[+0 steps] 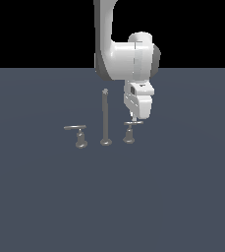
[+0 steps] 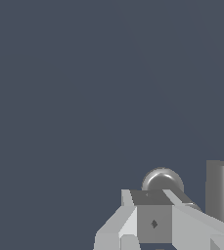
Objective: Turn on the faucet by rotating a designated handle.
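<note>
I am looking across a broad, flat slate-blue table (image 1: pixel 182 197) that is running out to a straight far edge against black, with bare room on every side of the faucet (image 1: pixel 105 118). I am seeing no writing or markings on anything.

The white, smooth-cased arm (image 1: pixel 126 54) is hanging over the faucet, its wrist block sitting above the handle on the exterior view's right of the tall post (image 1: pixel 104 115). That post is a thin grey metal rod standing upright on a small round foot.

The longer-levered handle (image 1: pixel 77 134) is standing apart from the post, on the exterior view's left of it.

The designated handle (image 1: pixel 130 132), a short flat bar on a flared base, is sitting just beside the post on the other side. The fingers (image 1: pixel 135 119) are reaching down to its lever; whether they are parted or closed on it I cannot tell. In the wrist view the handle's rounded grey metal (image 2: pixel 162 179) is peeking out behind the pale, angular fingers (image 2: pixel 152 222).
</note>
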Robot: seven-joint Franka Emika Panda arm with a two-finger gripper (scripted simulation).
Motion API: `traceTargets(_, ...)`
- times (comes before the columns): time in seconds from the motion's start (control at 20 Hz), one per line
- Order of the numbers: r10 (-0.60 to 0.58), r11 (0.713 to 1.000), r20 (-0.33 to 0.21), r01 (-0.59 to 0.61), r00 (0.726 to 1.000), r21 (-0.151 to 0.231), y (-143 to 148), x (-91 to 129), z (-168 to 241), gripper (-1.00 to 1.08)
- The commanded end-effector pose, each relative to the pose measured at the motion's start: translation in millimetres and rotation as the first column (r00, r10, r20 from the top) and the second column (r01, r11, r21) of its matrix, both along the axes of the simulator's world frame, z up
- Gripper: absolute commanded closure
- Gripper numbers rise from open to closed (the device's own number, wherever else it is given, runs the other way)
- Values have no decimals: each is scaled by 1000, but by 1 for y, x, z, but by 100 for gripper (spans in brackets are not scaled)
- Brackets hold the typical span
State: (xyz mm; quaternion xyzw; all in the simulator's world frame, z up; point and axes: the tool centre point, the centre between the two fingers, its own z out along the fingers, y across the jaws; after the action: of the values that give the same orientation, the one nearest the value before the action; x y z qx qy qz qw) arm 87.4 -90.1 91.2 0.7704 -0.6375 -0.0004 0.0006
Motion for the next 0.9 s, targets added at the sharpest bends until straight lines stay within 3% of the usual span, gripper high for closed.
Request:
traceTargets(0.0, -10, 1000, 1, 10, 1000, 0, -2, 2, -2, 108)
traceTargets(0.3, -11, 1000, 1, 11, 1000, 0, -3, 3, -2, 108)
traceTargets(0.75, -11, 1000, 1, 11, 1000, 0, -26, -24, -2, 108)
traceTargets(0.85, -5, 1000, 8, 5, 1000, 2, -19, -18, -2, 108)
